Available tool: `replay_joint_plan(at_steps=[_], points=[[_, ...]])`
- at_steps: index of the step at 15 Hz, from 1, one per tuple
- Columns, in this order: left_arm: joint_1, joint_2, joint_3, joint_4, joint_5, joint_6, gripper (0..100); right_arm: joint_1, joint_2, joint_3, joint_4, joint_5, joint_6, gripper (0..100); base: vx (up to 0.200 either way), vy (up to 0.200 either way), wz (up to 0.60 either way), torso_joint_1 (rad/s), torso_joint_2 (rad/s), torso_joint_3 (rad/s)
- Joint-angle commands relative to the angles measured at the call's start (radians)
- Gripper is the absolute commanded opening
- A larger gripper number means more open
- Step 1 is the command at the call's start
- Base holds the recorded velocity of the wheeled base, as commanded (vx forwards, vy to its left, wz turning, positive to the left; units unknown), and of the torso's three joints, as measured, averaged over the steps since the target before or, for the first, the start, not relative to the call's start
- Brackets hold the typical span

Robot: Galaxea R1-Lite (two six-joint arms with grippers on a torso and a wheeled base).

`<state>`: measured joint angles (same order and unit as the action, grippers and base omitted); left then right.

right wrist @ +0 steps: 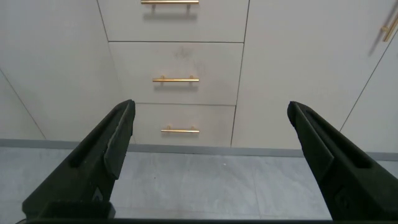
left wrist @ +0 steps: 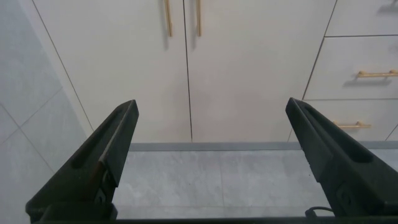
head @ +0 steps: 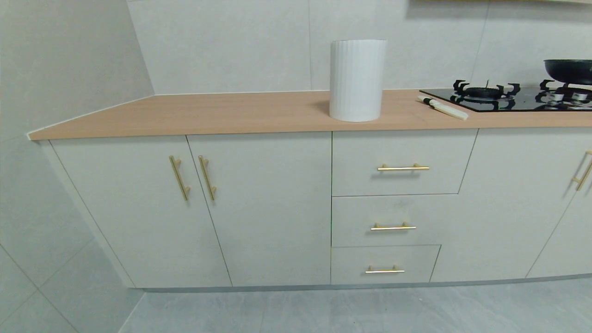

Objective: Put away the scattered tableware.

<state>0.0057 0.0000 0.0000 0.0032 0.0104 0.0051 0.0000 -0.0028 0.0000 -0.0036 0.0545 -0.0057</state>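
Closest in, both pincers hang low in front of the cabinets. The left gripper [left wrist: 211,107] is spread wide with nothing in it, over the grey floor [left wrist: 211,180] by the cupboard doors [left wrist: 186,62]. The right gripper [right wrist: 211,107] is the same deal, wide apart and empty, facing the stack of drawers [right wrist: 176,74].

The piece to tidy looks like that slim pale utensil [head: 442,107] lying flat on the wooden counter [head: 231,113], right at the edge of the black hob [head: 504,102], with one end darker. Can't tell if it's a knife or something else. My guess is it's light, stiff and smooth, so probably a bit slippery. It lies so low that I'd pinch it across its narrow middle, fingers square to its length.

The white ribbed canister [head: 357,81] stands near it on the counter, not touching, and that's likely where it belongs. A dark pan [head: 569,69] sits on the hob's right-hand burner.
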Motion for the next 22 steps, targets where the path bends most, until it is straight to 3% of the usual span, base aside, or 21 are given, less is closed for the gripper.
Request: replay_joint_plan(at_steps=[1,7,22], points=[[0.000,0.000,0.000,-0.002,0.000,-0.001,100,0.000,0.003,0.000,0.001,0.001,0.000,100,0.000,0.000,0.00,0.000,0.00,0.000],[0.000,0.000,0.000,-0.002,-0.001,0.004,100,0.000,0.003,0.000,0.001,0.001,0.000,100,0.000,0.000,0.00,0.000,0.00,0.000],[0.000,0.000,0.000,0.000,-0.001,-0.001,100,0.000,0.003,0.000,0.001,0.002,0.001,100,0.200,0.000,0.00,0.001,0.00,0.003]])
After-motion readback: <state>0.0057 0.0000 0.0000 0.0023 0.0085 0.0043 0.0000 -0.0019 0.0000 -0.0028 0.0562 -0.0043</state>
